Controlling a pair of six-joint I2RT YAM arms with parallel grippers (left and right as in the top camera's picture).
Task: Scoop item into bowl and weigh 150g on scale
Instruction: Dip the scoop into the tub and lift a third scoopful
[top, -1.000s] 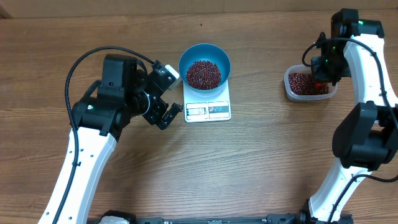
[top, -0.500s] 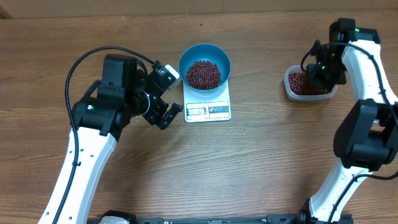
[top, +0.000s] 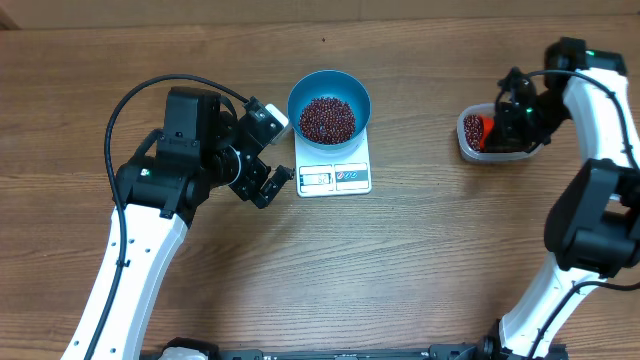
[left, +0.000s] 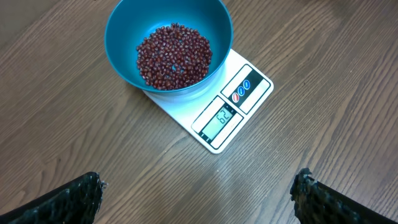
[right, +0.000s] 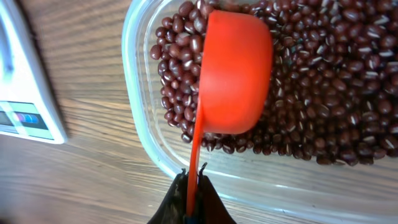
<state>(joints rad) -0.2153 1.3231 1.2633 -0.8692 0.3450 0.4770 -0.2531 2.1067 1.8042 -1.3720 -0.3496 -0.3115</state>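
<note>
The right gripper, clamped on the orange scoop by its handle, holds the cup on the tub's beans; the bowl sits on the scale to the left.

Light is bright and even, diffuse from above. The counter carries only soft, faint shadows and no harsh glare. Left wrist view is sharp: scale display crisp, mild sheen on the bowl wall. The left end effector fingertips are near-black at the bottom corners. Right wrist view: orange scoop oversaturated with little surface detail, and the scale corner at the left edge is soft and washed out.
</note>
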